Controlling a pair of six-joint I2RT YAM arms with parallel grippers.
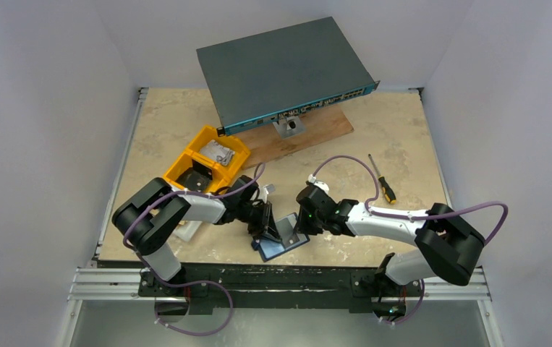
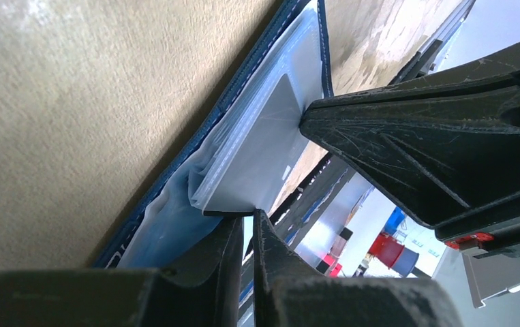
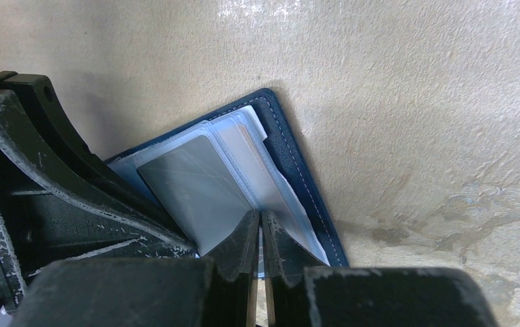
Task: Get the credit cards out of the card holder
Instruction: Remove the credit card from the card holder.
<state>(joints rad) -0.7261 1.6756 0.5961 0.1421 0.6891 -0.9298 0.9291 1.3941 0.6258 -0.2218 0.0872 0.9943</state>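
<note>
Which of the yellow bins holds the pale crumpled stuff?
The far bin, the one nearer the grey box; the pale stuff lies in it, while the near bin holds a dark object.

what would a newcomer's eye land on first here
Both arms meet near the table's front edge, where the left gripper and right gripper pinch the clear sleeves of an open navy card holder. Behind them, a large grey network switch rests on a wooden board at the far edge, a bright yellow bin left of it.
</note>
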